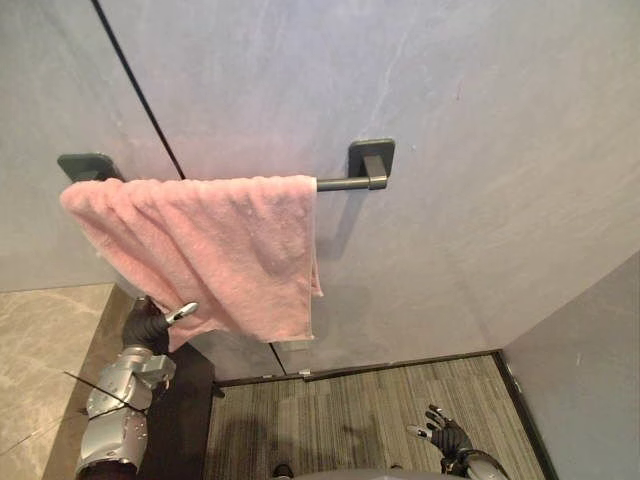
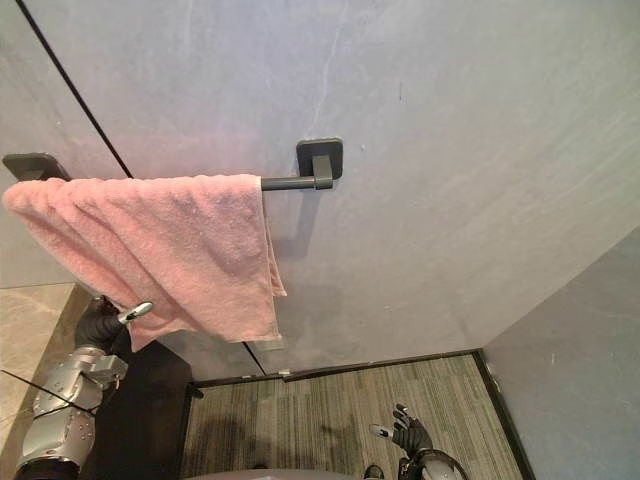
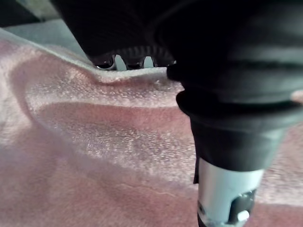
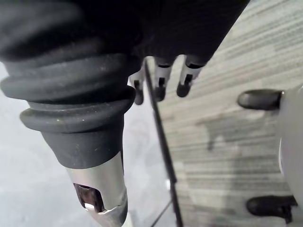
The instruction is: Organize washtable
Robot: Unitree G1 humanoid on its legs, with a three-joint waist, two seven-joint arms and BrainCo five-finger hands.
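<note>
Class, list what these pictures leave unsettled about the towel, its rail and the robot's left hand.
1. Left hand: it is open, not gripping the pink towel, but how its fingers lie cannot be told. The towel's lower corner covers it in the eye views, and its own dark cover blocks the left wrist view.
2. Towel rail: the stretch under the towel is hidden.
3. Pale stone surface: cut off by the eye views' left edge.

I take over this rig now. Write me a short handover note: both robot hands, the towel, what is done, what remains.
Left robot hand: raised at the towel's lower left corner; open, fingers hidden by cloth.
Right robot hand: open, empty, low above the floor.
Towel: draped over the bar, lower edge slanting; bar's right end bare.
Done: towel hangs on the bar.
Left: probably straightening it.
</note>
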